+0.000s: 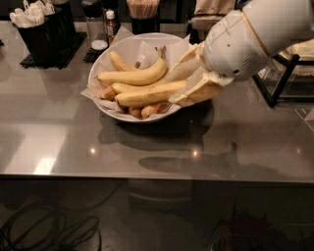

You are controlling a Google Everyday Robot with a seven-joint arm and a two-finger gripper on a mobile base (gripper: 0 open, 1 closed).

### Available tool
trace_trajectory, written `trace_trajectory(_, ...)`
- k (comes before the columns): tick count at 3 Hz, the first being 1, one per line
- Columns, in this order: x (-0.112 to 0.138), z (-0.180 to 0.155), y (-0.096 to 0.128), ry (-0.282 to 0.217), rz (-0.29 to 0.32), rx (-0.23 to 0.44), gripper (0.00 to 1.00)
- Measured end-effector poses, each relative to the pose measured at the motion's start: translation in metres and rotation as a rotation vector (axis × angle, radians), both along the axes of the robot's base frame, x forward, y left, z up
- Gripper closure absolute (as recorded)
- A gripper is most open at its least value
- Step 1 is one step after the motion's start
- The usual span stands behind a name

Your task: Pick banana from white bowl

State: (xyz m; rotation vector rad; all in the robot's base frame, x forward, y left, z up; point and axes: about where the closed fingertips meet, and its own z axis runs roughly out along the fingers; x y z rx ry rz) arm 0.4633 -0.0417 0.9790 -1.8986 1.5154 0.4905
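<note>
The white bowl [105, 61], lined with crinkled white paper, sits on the grey counter at the back centre. It holds several yellow bananas: a curved one [137, 76] on top, a long one [147, 95] below it, and shorter ones underneath. My gripper [192, 73] is at the bowl's right rim, on a white arm that comes in from the upper right. It is open. The lower finger [200, 90] lies by the right end of the long banana. The upper finger is over the paper lining. Nothing is held.
A black caddy of white packets [37, 24] stands at the back left. Beside it are a shaker [93, 19] and a small sauce bottle [112, 25], then a cup of wooden sticks [142, 12] behind the bowl. A black wire rack [284, 73] is at the right. The counter's front edge [147, 174] runs across.
</note>
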Motion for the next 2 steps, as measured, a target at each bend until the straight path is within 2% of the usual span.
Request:
trace_trajectory(1,-0.0325,0.0071,-0.0209,-0.014,-0.044,0.057,1.0)
trace_trajectory(2,-0.036,0.008,-0.0264,-0.012,-0.057,0.066,1.0)
